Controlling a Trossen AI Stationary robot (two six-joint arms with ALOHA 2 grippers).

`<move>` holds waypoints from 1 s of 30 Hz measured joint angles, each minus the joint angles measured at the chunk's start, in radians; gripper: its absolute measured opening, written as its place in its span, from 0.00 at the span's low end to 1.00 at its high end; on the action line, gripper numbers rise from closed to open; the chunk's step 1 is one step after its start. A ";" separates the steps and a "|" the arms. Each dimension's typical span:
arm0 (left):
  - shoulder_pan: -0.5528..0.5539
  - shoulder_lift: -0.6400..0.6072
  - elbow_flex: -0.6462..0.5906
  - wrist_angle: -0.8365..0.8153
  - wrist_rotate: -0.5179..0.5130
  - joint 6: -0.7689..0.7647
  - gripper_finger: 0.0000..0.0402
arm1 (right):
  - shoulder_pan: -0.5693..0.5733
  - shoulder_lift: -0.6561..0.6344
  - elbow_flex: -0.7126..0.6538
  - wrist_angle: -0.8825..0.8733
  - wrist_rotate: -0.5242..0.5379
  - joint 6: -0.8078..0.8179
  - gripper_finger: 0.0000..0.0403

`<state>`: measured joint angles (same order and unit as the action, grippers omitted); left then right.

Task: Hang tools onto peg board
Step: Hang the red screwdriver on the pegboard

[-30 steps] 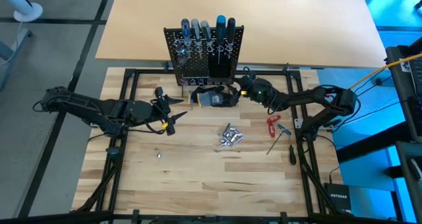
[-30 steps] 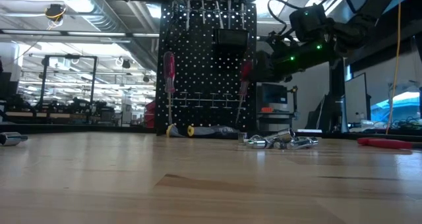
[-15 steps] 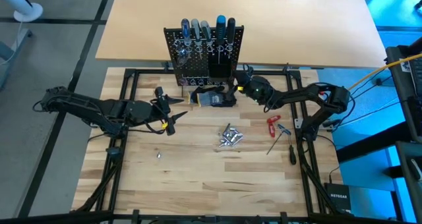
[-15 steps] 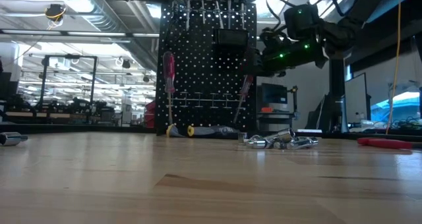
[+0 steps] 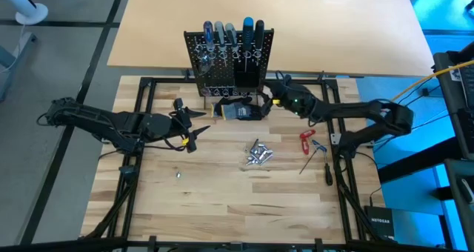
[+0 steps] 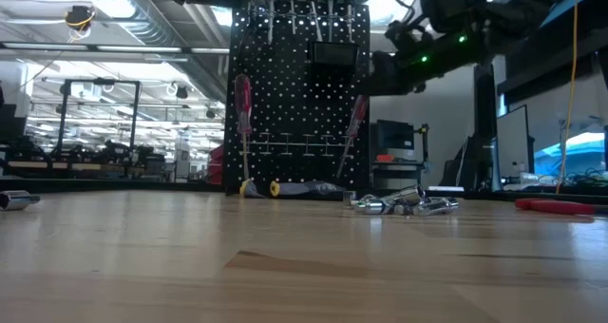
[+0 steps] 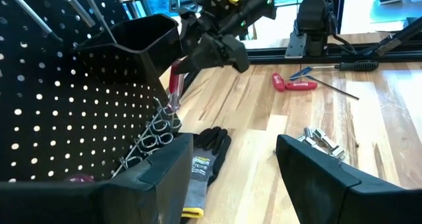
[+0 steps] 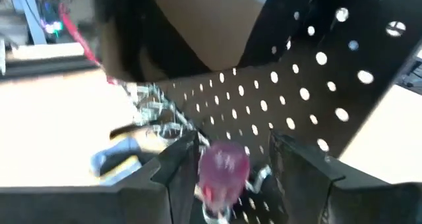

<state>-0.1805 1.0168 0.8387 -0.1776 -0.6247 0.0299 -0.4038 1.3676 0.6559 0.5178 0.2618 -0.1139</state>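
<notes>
Holding right gripper fingers open just above a slim red-handled screwdriver [image 8: 223, 168], its long axis tilted against the small upright black perforated peg board [image 5: 228, 58] front, resting in a pale ring holder [image 7: 158, 128]; left gripper [image 5: 194, 124] idling open, well apart.

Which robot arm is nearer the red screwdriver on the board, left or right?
Right. The right gripper is at the peg board, part open, just off the red screwdriver. The left gripper sits open and empty, farther from the board.
</notes>
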 joint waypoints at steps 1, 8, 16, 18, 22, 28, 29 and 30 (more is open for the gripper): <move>0.000 0.000 0.000 0.000 0.000 0.000 0.52 | 0.000 -0.021 0.000 -0.034 0.004 -0.004 0.45; 0.000 0.000 0.000 0.000 0.000 0.000 0.52 | -0.003 -0.075 -0.006 -0.277 -0.019 -0.023 0.45; 0.000 0.000 0.000 0.006 0.000 0.004 0.52 | -0.003 0.089 -0.028 -0.055 -0.019 -0.026 0.36; 0.000 0.000 0.000 0.007 0.000 0.005 0.52 | -0.002 0.128 -0.024 -0.032 -0.015 -0.033 0.29; 0.000 0.000 0.000 0.006 0.000 0.006 0.52 | -0.003 0.183 0.004 0.012 0.017 -0.056 0.14; 0.000 0.000 0.000 0.006 0.000 0.007 0.52 | -0.003 0.236 0.064 0.016 0.073 -0.103 0.02; 0.000 0.000 0.000 0.006 0.000 0.007 0.52 | -0.003 0.242 0.069 0.016 0.079 -0.102 0.03; 0.000 0.000 0.000 0.006 0.000 0.007 0.52 | -0.003 0.248 0.072 0.014 0.079 -0.103 0.04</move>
<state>-0.1802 1.0168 0.8387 -0.1712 -0.6247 0.0368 -0.4065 1.6157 0.7282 0.5321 0.3412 -0.2165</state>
